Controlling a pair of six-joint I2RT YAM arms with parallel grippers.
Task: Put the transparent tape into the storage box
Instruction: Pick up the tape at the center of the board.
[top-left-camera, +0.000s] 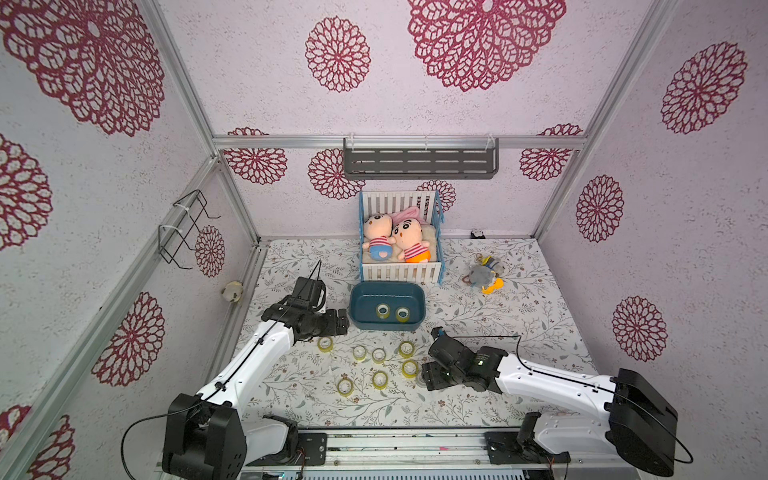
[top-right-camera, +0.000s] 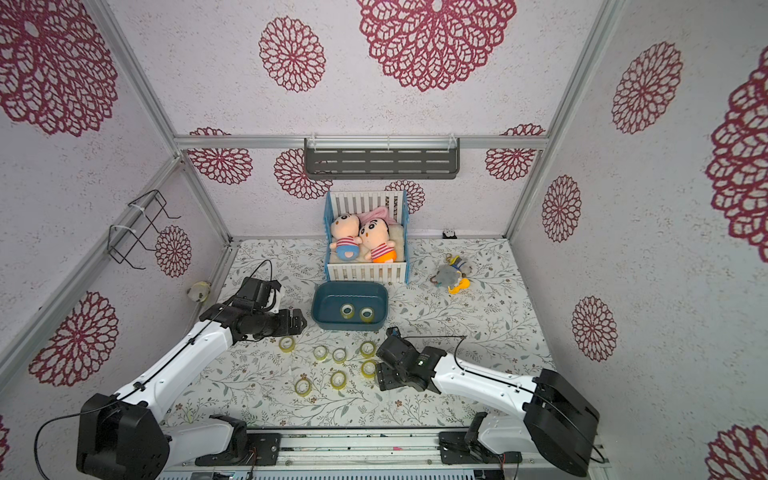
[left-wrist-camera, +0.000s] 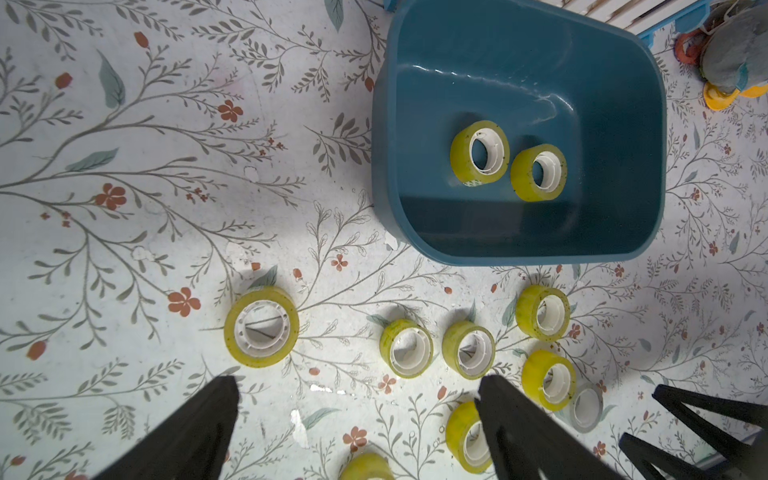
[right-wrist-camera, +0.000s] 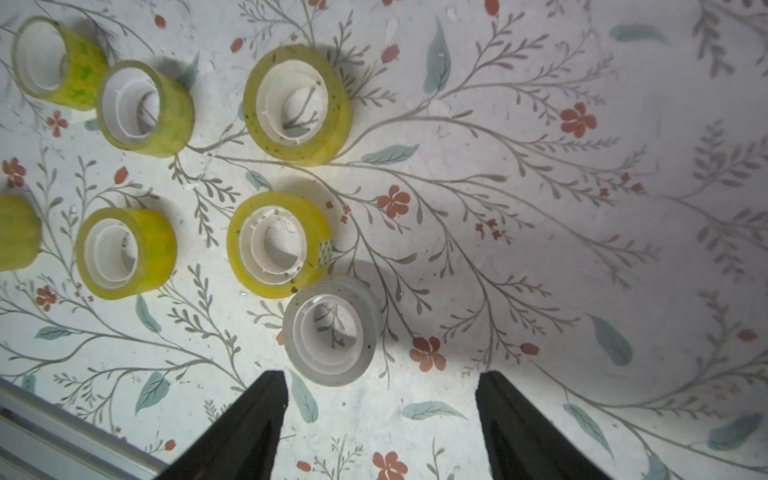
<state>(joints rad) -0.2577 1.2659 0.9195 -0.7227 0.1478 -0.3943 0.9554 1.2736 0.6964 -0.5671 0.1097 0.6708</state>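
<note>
— Floral-print cloth (top-left-camera: 498, 332) covers the table, with flower-papered walls all round. Where is the right claw (right-wrist-camera: 380, 377)?

— Above that cloth, its black fingers (right-wrist-camera: 257, 415) spread wide and nothing between them.

— And the transparent tape?

— One clear roll (right-wrist-camera: 331, 330) lies flat just ahead of one fingertip, off to the side of the gap. It sits right against a yellow-tinted roll (right-wrist-camera: 279, 244).

— Farther out from the claw?

— Six more yellow rolls (top-left-camera: 378, 355) are scattered on the cloth beyond that pair. Past them, well apart from this claw, stands the storage box (top-left-camera: 386, 326). Two boxed rolls (top-left-camera: 382, 310) lie side by side on its floor.

— What about the left claw (left-wrist-camera: 358, 382)?

— Released as well, and empty. In both top views it hangs just beside the short end of the storage box, with an outlying yellow roll (top-left-camera: 325, 344) on the cloth near it.

— And beyond the box?

— A toy crib (top-left-camera: 401, 272) stands just behind it, on the side away from both claws; I cannot tell whether they touch. Two plush dolls (top-left-camera: 395, 241) lie in the crib, and a grey shelf (top-left-camera: 419, 164) hangs on the back wall above.
</note>
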